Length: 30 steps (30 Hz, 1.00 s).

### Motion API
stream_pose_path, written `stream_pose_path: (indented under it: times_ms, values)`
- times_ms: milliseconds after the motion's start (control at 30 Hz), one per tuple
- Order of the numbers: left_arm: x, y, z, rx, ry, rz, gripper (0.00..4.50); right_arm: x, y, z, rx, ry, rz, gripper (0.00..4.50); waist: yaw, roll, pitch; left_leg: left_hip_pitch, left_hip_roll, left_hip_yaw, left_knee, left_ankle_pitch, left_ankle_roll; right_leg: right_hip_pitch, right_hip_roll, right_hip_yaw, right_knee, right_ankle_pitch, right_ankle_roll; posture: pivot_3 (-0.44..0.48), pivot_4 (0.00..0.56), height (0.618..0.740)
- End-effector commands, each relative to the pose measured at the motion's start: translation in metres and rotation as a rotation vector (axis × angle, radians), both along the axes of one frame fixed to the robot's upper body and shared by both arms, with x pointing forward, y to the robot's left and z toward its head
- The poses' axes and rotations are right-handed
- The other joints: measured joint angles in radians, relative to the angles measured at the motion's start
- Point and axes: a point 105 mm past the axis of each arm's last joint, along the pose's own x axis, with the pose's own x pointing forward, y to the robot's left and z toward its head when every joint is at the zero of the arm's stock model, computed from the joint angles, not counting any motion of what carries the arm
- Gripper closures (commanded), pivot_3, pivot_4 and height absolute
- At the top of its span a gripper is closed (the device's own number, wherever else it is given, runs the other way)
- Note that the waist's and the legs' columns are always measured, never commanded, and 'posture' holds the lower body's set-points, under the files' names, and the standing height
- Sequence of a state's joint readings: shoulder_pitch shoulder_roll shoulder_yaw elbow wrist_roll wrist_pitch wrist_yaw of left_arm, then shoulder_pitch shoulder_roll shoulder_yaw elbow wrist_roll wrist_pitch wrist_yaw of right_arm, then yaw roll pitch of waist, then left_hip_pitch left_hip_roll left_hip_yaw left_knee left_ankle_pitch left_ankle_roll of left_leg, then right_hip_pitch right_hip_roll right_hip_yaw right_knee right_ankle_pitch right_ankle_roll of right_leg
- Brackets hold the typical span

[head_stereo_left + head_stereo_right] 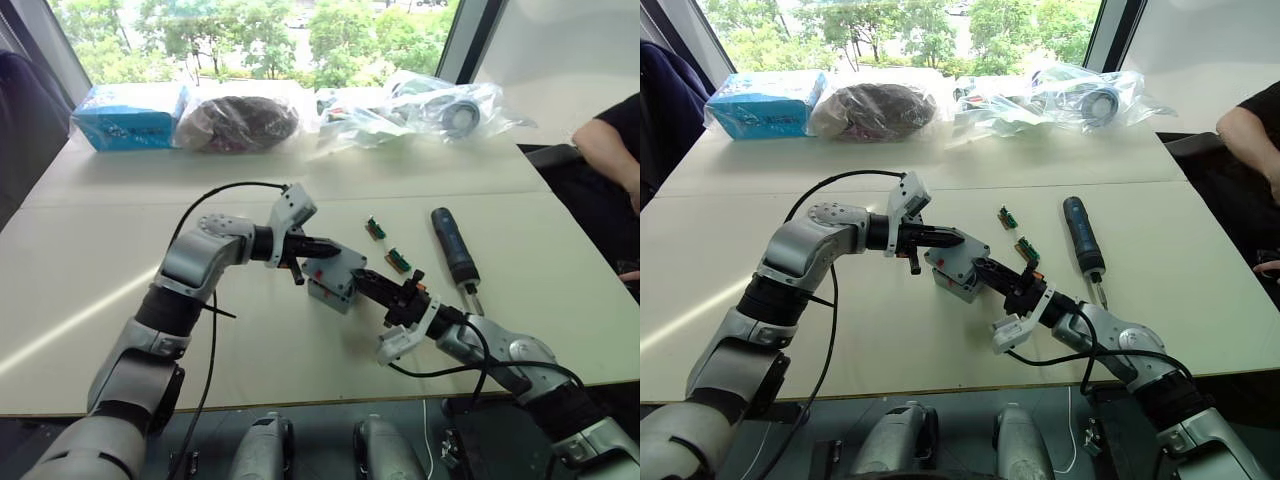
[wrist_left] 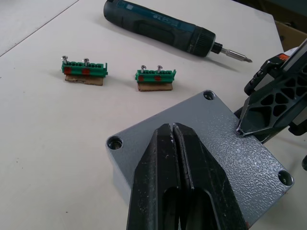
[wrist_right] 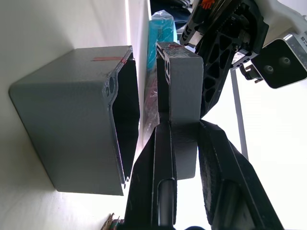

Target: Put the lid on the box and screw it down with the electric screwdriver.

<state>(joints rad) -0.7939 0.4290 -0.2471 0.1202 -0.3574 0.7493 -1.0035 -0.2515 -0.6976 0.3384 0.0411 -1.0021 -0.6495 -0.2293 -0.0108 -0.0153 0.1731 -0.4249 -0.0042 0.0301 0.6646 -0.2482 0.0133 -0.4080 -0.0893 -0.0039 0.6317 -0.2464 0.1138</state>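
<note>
The grey lid [image 3: 184,86] is held edge-on between the fingers of my right gripper [image 3: 184,125], which is shut on it. It hangs just over the open side of the deeper grey box [image 3: 72,120], with a narrow gap between them. My left gripper [image 2: 171,127] is shut, its tips resting on the lid's [image 2: 211,143] top face, which has screw holes at the corners. In the head views both meet at the table's middle: left gripper [image 1: 322,244], right gripper [image 1: 366,284], box [image 1: 330,292]. The electric screwdriver [image 1: 455,245] lies flat to the right, untouched.
Two small green terminal parts [image 1: 375,228] [image 1: 399,260] lie between the box and the screwdriver. A blue carton [image 1: 130,115], a dark bag [image 1: 238,122] and clear plastic bags [image 1: 430,105] line the far edge. A person's arm [image 1: 610,145] is at the right.
</note>
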Motion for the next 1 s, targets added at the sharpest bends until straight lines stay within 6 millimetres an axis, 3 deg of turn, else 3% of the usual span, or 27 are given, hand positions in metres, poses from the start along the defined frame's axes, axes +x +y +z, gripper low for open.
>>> stream_pose_path:
  times_ms: [33, 700, 900, 967, 1000]
  values:
    - [-0.002, -0.003, 0.011, -0.014, -0.043, -0.024, 4.47, -0.001, -0.003, 0.012, 0.028, -0.038, 0.007, 4.4, 0.0, 0.0, 0.0, 0.0, 0.0, 0.0, 0.0, 0.0, 0.0, 0.0, 0.0, 0.0, 0.0, 0.0, 0.0, 0.0, 0.15, 0.74]
    - [-0.01, -0.006, -0.002, 0.041, -0.042, -0.06, 4.47, 0.003, -0.008, -0.014, -0.012, 0.07, -0.029, 4.4, 0.0, 0.0, 0.0, 0.0, 0.0, 0.0, 0.0, 0.0, 0.0, 0.0, 0.0, 0.0, 0.0, 0.0, 0.0, 0.0, 0.15, 0.74]
    - [-0.017, 0.0, -0.035, 0.203, -0.018, -0.094, 4.47, 0.002, -0.009, -0.019, -0.021, 0.097, -0.036, 4.4, 0.0, 0.0, -0.001, 0.001, 0.0, 0.0, 0.0, 0.0, 0.0, 0.001, 0.0, 0.0, 0.0, 0.0, 0.0, 0.0, 0.15, 0.74]
    - [-0.018, 0.003, -0.048, 0.249, 0.008, -0.08, 4.5, 0.003, -0.011, -0.02, -0.016, 0.104, -0.046, 3.37, 0.001, 0.0, -0.001, 0.004, 0.0, 0.0, 0.0, 0.0, 0.0, 0.004, 0.0, 0.0, 0.0, 0.0, -0.001, 0.0, 0.15, 0.74]
    - [-0.018, 0.004, -0.054, 0.272, 0.021, -0.069, 4.5, 0.003, -0.012, -0.019, -0.013, 0.106, -0.049, 3.13, 0.001, 0.0, -0.001, 0.006, 0.0, 0.0, 0.0, 0.0, 0.0, 0.006, 0.0, 0.0, -0.001, -0.001, -0.002, 0.0, 0.15, 0.74]
